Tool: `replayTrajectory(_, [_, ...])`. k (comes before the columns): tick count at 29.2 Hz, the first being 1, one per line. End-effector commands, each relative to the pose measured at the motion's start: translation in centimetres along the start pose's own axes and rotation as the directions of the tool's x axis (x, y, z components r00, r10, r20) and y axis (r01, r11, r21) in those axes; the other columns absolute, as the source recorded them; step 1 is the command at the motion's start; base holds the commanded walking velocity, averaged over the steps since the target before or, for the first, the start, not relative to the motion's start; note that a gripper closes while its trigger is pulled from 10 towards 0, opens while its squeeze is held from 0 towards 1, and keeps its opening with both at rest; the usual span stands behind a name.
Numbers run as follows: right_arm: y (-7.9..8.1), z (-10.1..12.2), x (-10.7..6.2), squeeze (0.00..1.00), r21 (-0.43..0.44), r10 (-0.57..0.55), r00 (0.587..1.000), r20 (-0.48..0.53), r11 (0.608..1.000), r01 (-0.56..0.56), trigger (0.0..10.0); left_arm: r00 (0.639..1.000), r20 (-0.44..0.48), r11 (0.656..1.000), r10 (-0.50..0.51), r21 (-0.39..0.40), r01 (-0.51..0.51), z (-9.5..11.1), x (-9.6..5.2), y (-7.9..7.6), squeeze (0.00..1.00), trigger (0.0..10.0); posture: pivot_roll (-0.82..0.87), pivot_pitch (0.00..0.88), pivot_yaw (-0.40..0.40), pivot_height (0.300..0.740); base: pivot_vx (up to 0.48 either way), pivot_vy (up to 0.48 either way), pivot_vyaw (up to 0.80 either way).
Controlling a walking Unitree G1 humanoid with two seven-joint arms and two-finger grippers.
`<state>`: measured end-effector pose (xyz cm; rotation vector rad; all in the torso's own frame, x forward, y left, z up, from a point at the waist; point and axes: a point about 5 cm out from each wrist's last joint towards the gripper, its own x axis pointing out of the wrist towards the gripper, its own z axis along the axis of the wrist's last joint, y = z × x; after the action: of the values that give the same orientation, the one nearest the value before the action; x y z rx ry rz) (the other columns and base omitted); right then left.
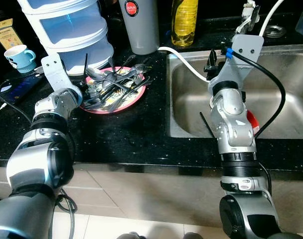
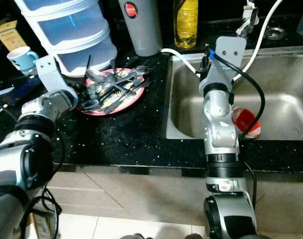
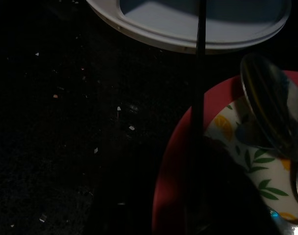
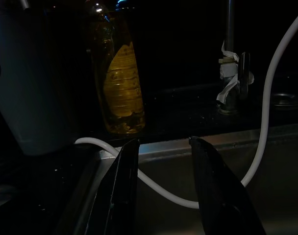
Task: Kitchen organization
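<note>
Plainly, the right gripper [image 4: 161,188] hangs with its two black fingers spread and empty over the far left corner of the stainless steel sink [image 1: 286,107], a white hose [image 4: 266,122] crossing beyond. The left gripper holds a thin black stick at the left edge of the red-rimmed, leaf-patterned plate [image 1: 136,97]. Heaped metal cutlery [image 1: 114,84] hides most of that plate.

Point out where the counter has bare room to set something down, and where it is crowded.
Bare black counter lies between the pink plate and the sink, along the front edge. It is crowded behind: stacked containers, grey canister, oil bottle, blue mug.
</note>
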<state>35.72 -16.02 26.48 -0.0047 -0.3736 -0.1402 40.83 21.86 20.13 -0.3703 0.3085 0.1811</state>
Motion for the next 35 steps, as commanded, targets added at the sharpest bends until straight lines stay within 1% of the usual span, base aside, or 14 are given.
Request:
replayTrajectory(1, [0.3,0.0,-0.2,0.0,0.016,0.006,1.0,-0.003,1.0,-0.006,10.0,0.998,-0.005,0.998,0.056,0.021,-0.056,0.1,0.0,1.5,0.0,0.0,0.1,0.068,0.149,0.74,0.0,0.0,0.0])
replayTrajectory(9, [0.4,0.0,-0.2,0.0,0.02,0.009,1.0,-0.002,1.0,-0.009,10.0,0.998,0.032,0.996,0.055,0.069,-0.057,0.6,-0.1,1.4,0.0,0.0,0.1,0.063,0.147,0.74,0.0,0.0,0.0])
replayTrajectory(12, [0.5,0.0,-0.1,0.0,0.023,0.013,1.0,-0.002,1.0,-0.013,10.0,0.992,0.119,0.98,0.052,0.187,-0.074,1.9,-0.3,0.9,0.0,0.0,0.11,0.057,0.144,0.74,0.0,0.0,0.0])
replayTrajectory(13, [0.5,0.0,-0.1,0.0,0.023,0.013,1.0,-0.002,1.0,-0.013,10.0,0.988,0.145,0.97,0.052,0.228,-0.084,2.2,-0.3,0.6,0.0,1.3,0.11,0.051,0.144,0.74,0.0,0.0,0.0])
replayTrajectory(14, [0.5,0.0,-0.1,0.0,0.023,0.013,1.0,-0.002,1.0,-0.013,10.0,0.988,0.145,0.97,0.052,0.228,-0.084,2.2,-0.3,0.6,0.0,1.3,0.11,0.051,0.144,0.74,0.0,0.0,0.0])
replayTrajectory(15, [0.5,0.0,-0.1,0.0,0.024,0.014,1.0,-0.002,1.0,-0.014,10.0,0.985,0.168,0.964,0.046,0.251,-0.088,2.5,-0.4,0.2,0.0,10.0,0.11,0.049,0.143,0.74,0.0,0.0,0.0])
replayTrajectory(17, [0.6,0.1,-0.1,0.0,0.026,0.015,1.0,-0.001,1.0,-0.015,10.0,0.981,0.191,0.961,0.023,0.265,-0.075,3.0,-0.6,-0.7,0.0,10.0,0.11,0.045,0.143,0.74,0.0,0.0,0.0])
replayTrajectory(20, [0.7,0.1,-0.1,0.0,0.026,0.017,1.0,0.003,0.999,-0.017,10.0,0.984,0.163,0.983,-0.078,0.175,0.049,3.3,-1.0,-2.8,0.0,10.0,0.11,0.039,0.145,0.74,0.0,0.0,0.0])
replayTrajectory(24, [0.6,0.1,-0.1,0.0,0.027,0.015,1.0,0.005,1.0,-0.016,10.0,0.983,0.145,0.986,-0.117,0.132,0.098,3.1,-1.5,-4.0,0.0,10.0,0.11,0.036,0.149,0.74,0.0,0.0,0.0])
replayTrajectory(26, [0.5,0.0,-0.2,0.0,0.027,0.014,1.0,0.002,1.0,-0.014,10.0,0.986,0.077,0.986,-0.15,0.079,0.144,1.5,-2.2,-5.4,0.0,10.0,0.12,0.035,0.15,0.74,0.0,0.0,0.0])
replayTrajectory(29, [0.6,0.0,-0.2,0.0,0.029,0.015,1.0,0.0,0.999,-0.015,10.0,0.982,0.036,0.98,-0.187,0.071,0.184,0.3,-2.9,-6.3,0.0,10.0,0.12,0.035,0.151,0.74,0.0,0.0,0.0])
replayTrajectory(31, [0.7,-0.1,-0.2,0.0,0.032,0.017,1.0,-0.001,0.999,-0.017,10.0,0.971,-0.01,0.969,-0.237,0.065,0.237,-1.2,-4.2,-7.4,0.0,10.0,0.12,0.035,0.15,0.74,0.0,0.0,0.0])
replayTrajectory(33, [0.7,-0.1,-0.2,0.0,0.033,0.017,1.0,-0.002,0.999,-0.017,10.0,0.966,-0.019,0.964,-0.257,0.073,0.257,-1.5,-4.8,-7.6,0.0,10.0,0.13,0.036,0.151,0.74,0.0,0.0,0.0])
replayTrajectory(35, [0.7,-0.1,-0.2,0.0,0.033,0.017,1.0,-0.002,0.999,-0.017,10.0,0.966,-0.019,0.964,-0.257,0.073,0.257,-1.5,-4.8,-7.6,0.0,10.0,0.13,0.036,0.151,0.74,0.0,0.0,0.0])
